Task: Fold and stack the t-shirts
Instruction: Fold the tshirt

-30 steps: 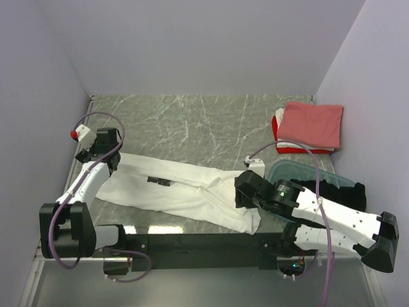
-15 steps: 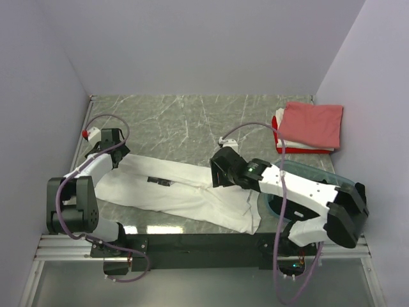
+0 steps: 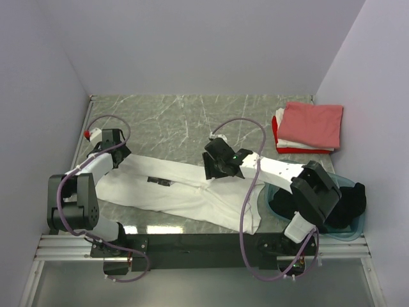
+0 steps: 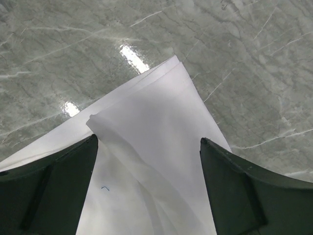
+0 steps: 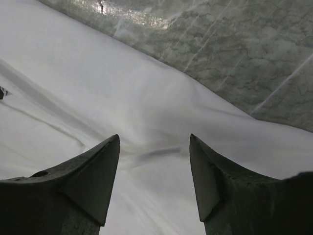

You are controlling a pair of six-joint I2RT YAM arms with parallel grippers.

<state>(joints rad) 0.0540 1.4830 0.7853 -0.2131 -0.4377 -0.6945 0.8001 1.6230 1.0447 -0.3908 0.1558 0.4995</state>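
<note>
A large white t-shirt [image 3: 172, 188] lies stretched across the marble table, a dark graphic [image 3: 160, 181] showing near its middle. My left gripper [image 3: 114, 148] is open over the shirt's far-left corner [image 4: 161, 127], fingers either side of the cloth. My right gripper [image 3: 213, 167] is open just above the shirt's upper edge near the middle [image 5: 161, 122]. A folded stack with a salmon-pink shirt [image 3: 312, 125] on top of white and red ones sits at the back right. A black shirt [image 3: 342, 206] lies in the teal tub.
The translucent teal tub [image 3: 276, 203] stands at the front right under my right arm. Purple walls close in the table on the left, back and right. Bare marble [image 3: 185, 121] lies behind the white shirt.
My right gripper has swung from the shirt's front-right end up and left to its upper middle edge. My left gripper has shifted slightly along the shirt's left corner. The shirt has barely moved.
</note>
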